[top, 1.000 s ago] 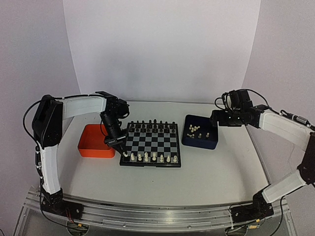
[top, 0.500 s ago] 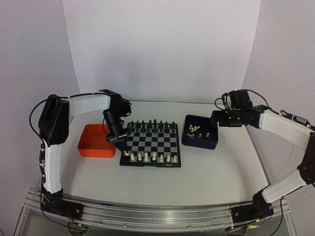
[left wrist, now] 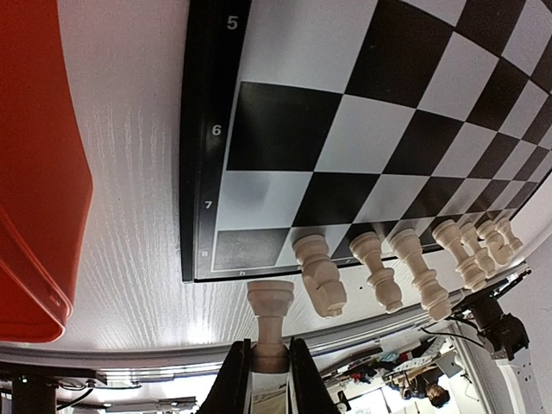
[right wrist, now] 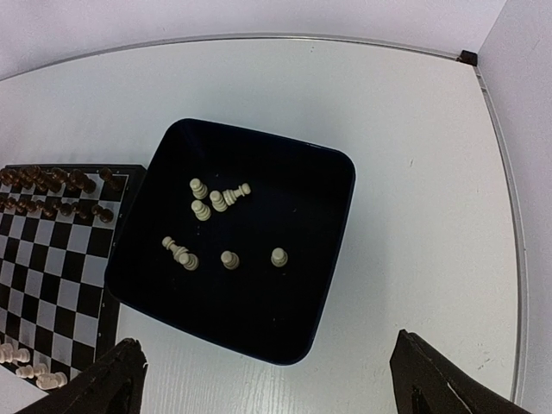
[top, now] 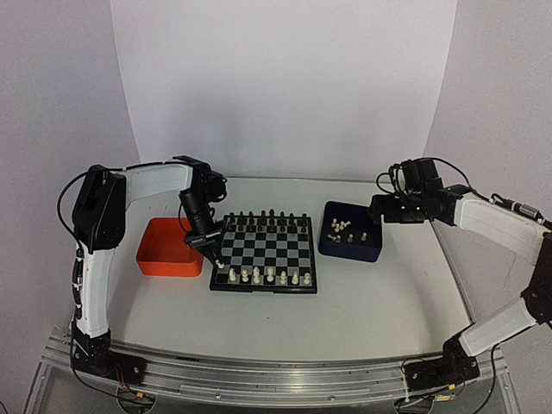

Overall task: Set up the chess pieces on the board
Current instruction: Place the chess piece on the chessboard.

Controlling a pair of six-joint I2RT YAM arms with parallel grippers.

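My left gripper (left wrist: 270, 352) is shut on the top of a cream-white rook-like chess piece (left wrist: 270, 321). It holds the piece just off the near-left corner of the board (left wrist: 259, 185), close to the rim. Several cream pieces (left wrist: 392, 267) stand in the board's near row (top: 269, 276). In the top view the left gripper (top: 215, 255) hangs over that corner of the board (top: 263, 289). My right gripper (right wrist: 272, 377) is open and empty above the near edge of the dark blue tray (right wrist: 319, 285), where several cream pieces (right wrist: 207, 207) lie loose.
Black pieces (top: 269, 219) fill the board's two far rows. An orange tray (top: 164, 252) sits left of the board, close beside the left gripper. The dark blue tray (top: 349, 245) stands to the right of the board, touching it.
The left arm's elbow has swung to the right, and its gripper has shifted slightly at the board's near-left corner with the piece still held. The right arm has not moved.
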